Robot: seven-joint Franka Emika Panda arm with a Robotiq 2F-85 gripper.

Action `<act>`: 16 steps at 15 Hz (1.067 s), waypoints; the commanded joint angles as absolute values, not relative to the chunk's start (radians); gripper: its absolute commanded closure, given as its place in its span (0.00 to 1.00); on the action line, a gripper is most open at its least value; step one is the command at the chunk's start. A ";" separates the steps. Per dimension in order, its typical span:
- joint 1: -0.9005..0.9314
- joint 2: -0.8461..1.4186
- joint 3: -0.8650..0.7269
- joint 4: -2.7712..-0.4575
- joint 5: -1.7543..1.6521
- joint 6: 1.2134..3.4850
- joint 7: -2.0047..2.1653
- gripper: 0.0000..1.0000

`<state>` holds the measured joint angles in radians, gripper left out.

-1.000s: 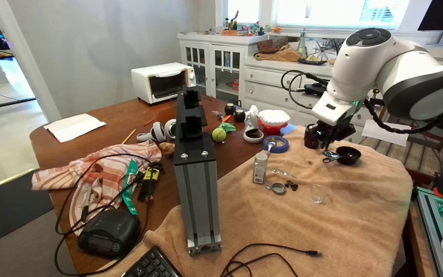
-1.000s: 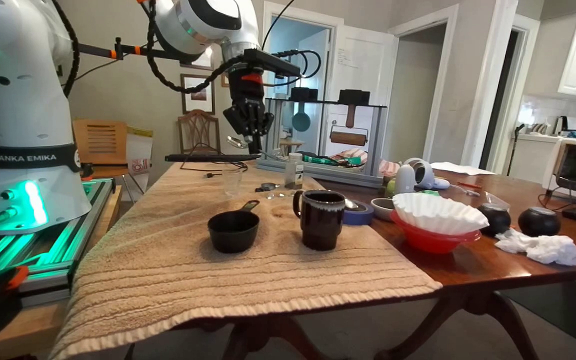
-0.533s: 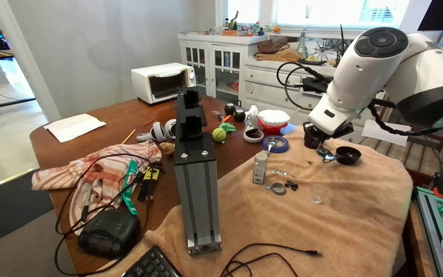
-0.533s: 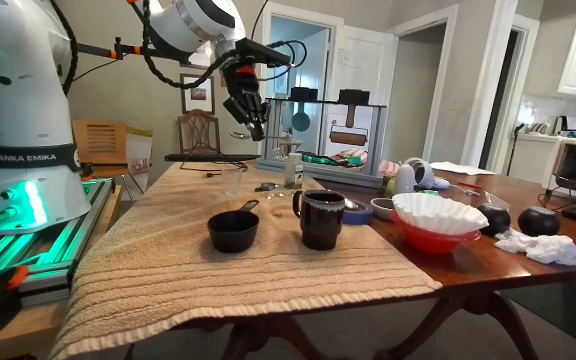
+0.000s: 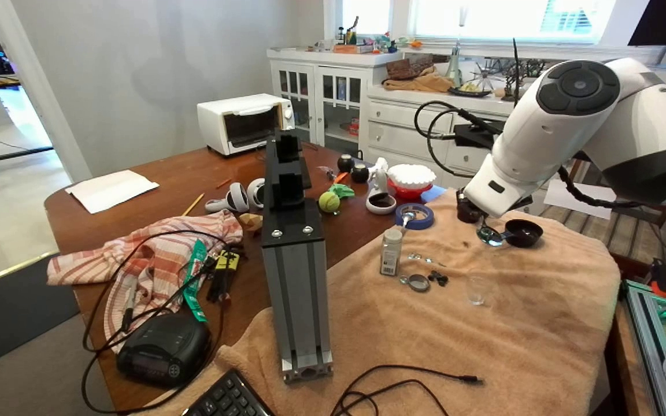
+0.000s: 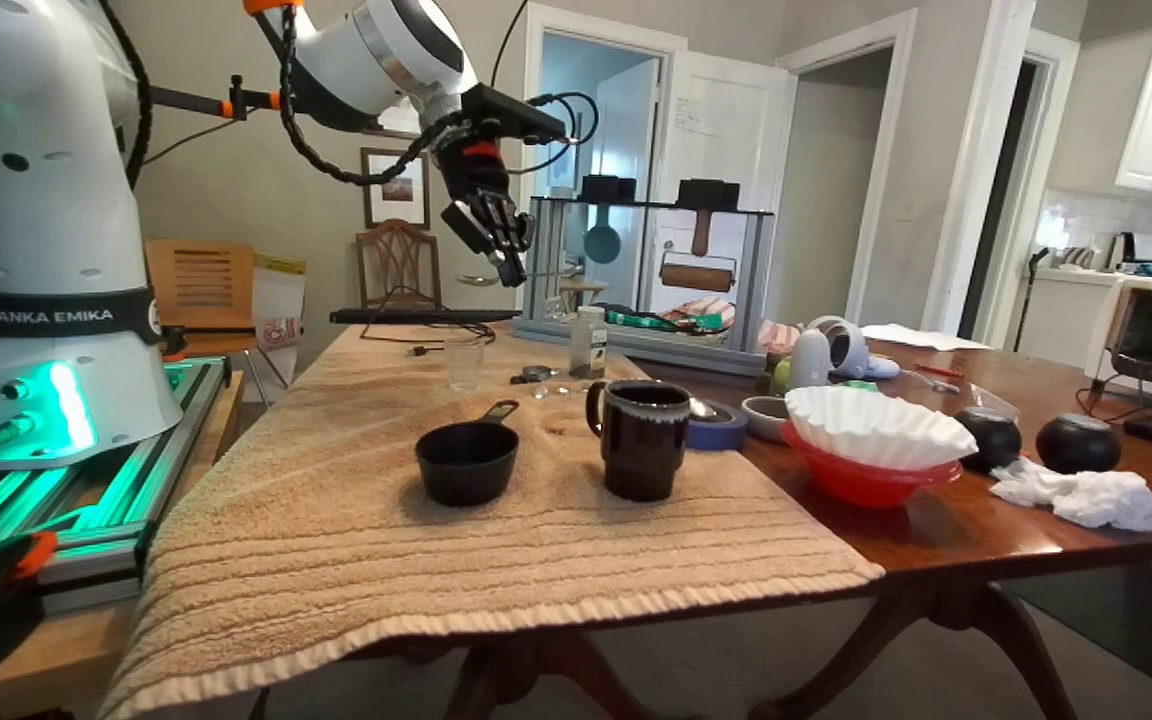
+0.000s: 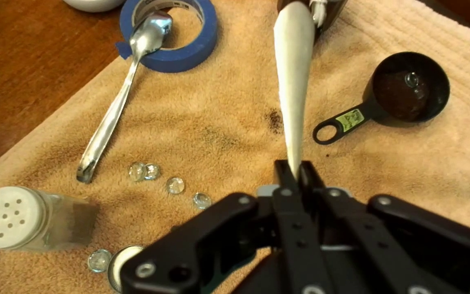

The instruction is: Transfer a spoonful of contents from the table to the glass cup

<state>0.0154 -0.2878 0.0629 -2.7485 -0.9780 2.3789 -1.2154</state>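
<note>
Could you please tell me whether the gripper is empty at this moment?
No, the wrist view shows the gripper closed on a spoon, whose pale handle juts out ahead of it.

Black band (image 6: 64, 317): "FRANKA EMIKA" is printed in white capitals, around the robot base (image 6: 31, 365).
Measuring cup (image 7: 406, 98): a green sticker (image 7: 350, 119) is carried on the handle (image 7: 369, 112); its marks cannot be read.
Blue tape (image 7: 182, 60): print is seen on its inner side, too small to be read.
Jar (image 5: 391, 252): label (image 5: 389, 263) print is blurred.
</note>
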 commanded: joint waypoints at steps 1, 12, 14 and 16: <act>0.032 -0.237 0.050 -2.748 -1.046 2.380 -1.159 0.98; 0.063 -0.143 0.063 -2.749 -1.174 2.379 -1.008 0.98; 0.070 -0.132 0.066 -2.749 -1.191 2.376 -0.981 0.98; 0.076 -0.125 0.070 -2.749 -1.211 2.372 -0.953 0.98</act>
